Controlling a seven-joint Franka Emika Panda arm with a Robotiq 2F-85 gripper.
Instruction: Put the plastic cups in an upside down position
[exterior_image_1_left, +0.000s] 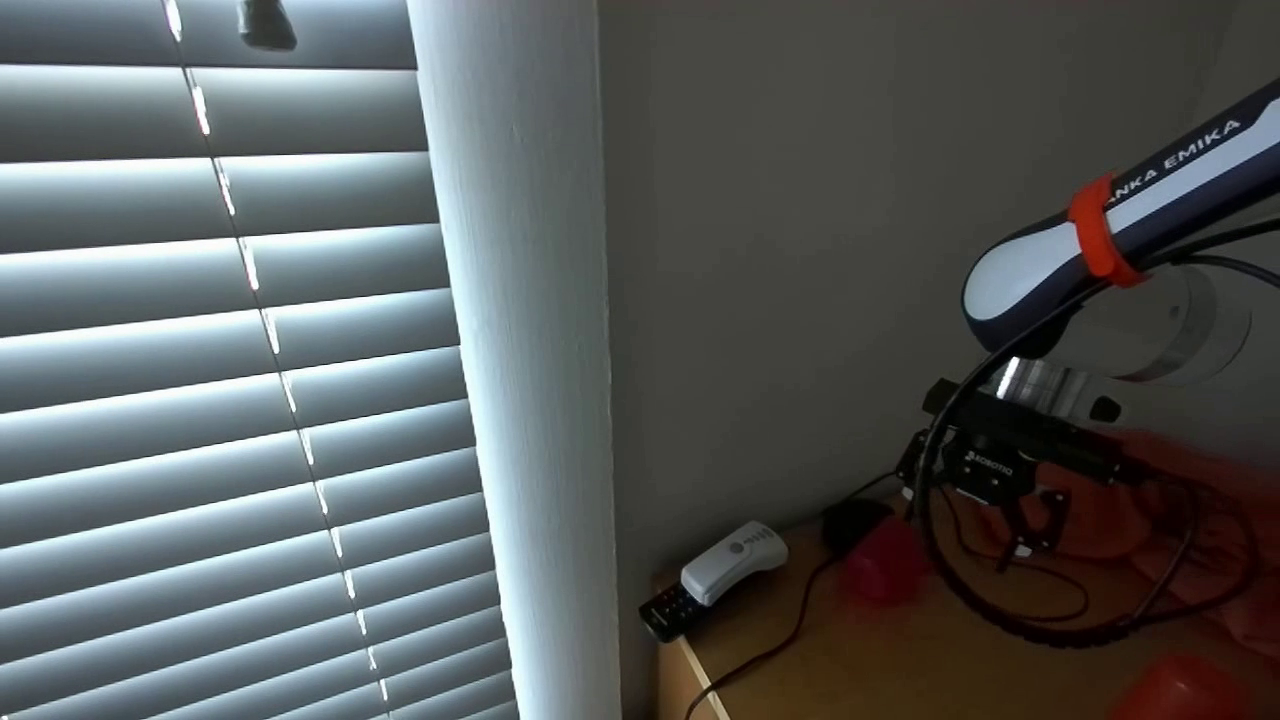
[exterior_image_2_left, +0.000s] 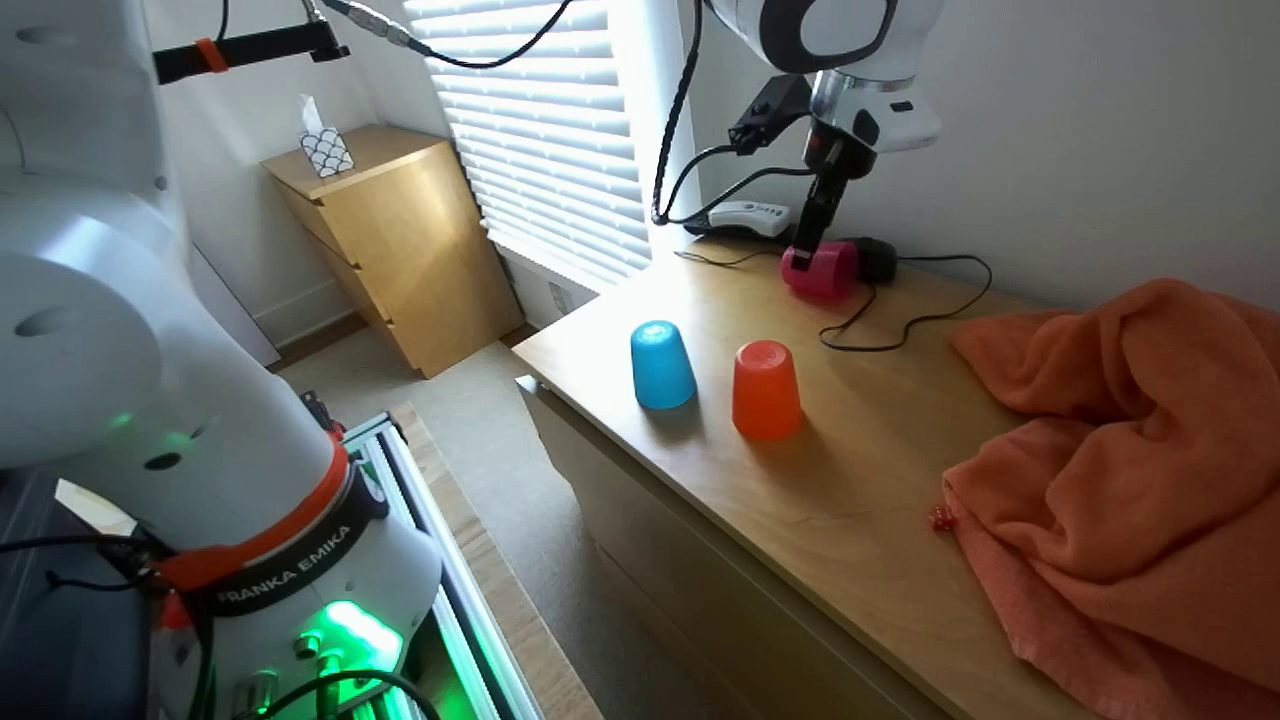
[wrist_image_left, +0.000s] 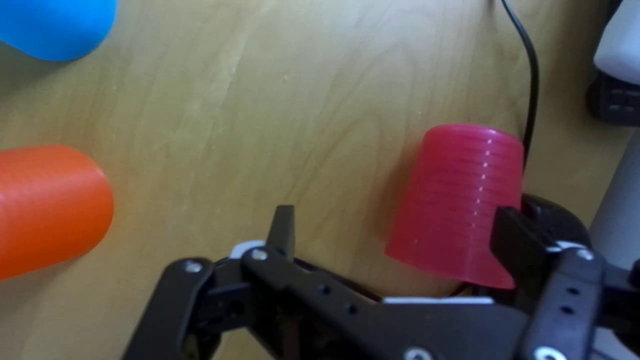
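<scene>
The pink cup (wrist_image_left: 450, 200) lies on its side on the wooden table, its narrow end toward the top of the wrist view; it also shows in both exterior views (exterior_image_1_left: 883, 560) (exterior_image_2_left: 838, 270). My gripper (wrist_image_left: 397, 227) is open above it. One finger overlaps the cup's right side in the wrist view, the other is apart over bare wood; contact cannot be told. The gripper also shows in an exterior view (exterior_image_2_left: 803, 255). The blue cup (exterior_image_2_left: 662, 368) and the orange cup (exterior_image_2_left: 767, 395) stand upside down near the table's front; the wrist view shows them partly (wrist_image_left: 60, 27) (wrist_image_left: 50, 210).
A black object (exterior_image_2_left: 876, 260) with a cable sits right beside the pink cup. A white device (exterior_image_1_left: 735, 560) and a black remote (exterior_image_1_left: 670, 610) lie by the wall. An orange cloth (exterior_image_2_left: 1120, 450) covers one table end. Window blinds (exterior_image_1_left: 230, 400) stand beside the table.
</scene>
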